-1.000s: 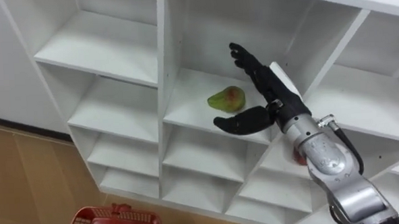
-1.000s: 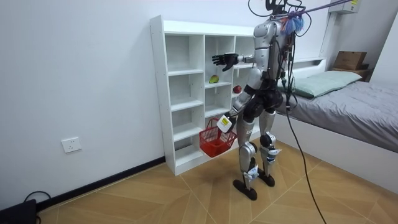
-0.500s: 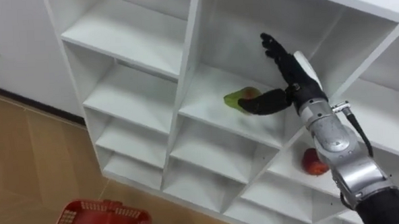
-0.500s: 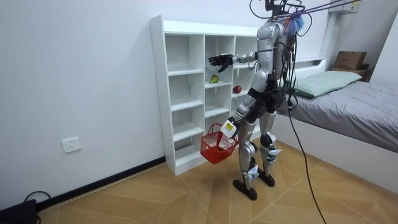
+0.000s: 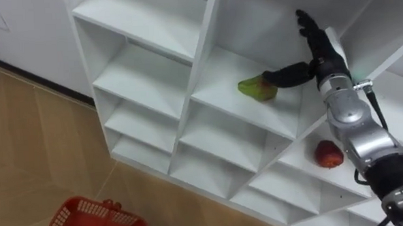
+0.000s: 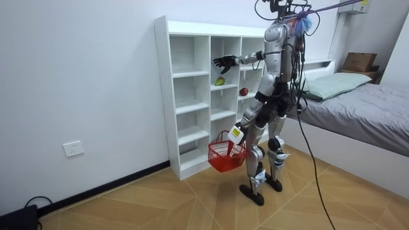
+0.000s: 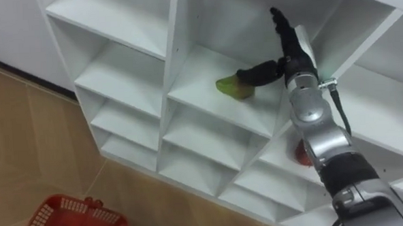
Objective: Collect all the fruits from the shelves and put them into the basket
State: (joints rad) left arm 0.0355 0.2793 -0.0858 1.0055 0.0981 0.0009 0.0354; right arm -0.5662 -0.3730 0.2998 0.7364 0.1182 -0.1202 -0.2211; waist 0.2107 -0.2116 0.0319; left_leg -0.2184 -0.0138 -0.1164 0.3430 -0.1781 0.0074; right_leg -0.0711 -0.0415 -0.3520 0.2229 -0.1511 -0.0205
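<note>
A green pear with a red blush [image 5: 257, 89] lies on a middle shelf of the white closet [image 5: 207, 44]. My right hand [image 5: 319, 53] is inside that compartment, open, its fingers pointing forward. Its thumb [image 5: 286, 75] stretches toward the pear and reaches its right side. One compartment lower and to the right sits a red apple [image 5: 328, 154]. A red basket [image 5: 90, 221] hangs low at my left, below the shelves. In the room view I stand facing the closet [image 6: 185, 76], and my left hand [image 6: 236, 131] holds the basket [image 6: 226, 154] by its handle at hip height.
The other compartments of the closet hold nothing. Wooden floor [image 5: 26, 155] runs below it. In the room view a bed [image 6: 358, 102] stands behind me at the room view's right, and a wall socket [image 6: 73, 148] is at the left.
My right hand has gone deeper into the compartment, and its thumb has come up beside the pear. The eye views have shifted to the left. The basket has swung slightly.
</note>
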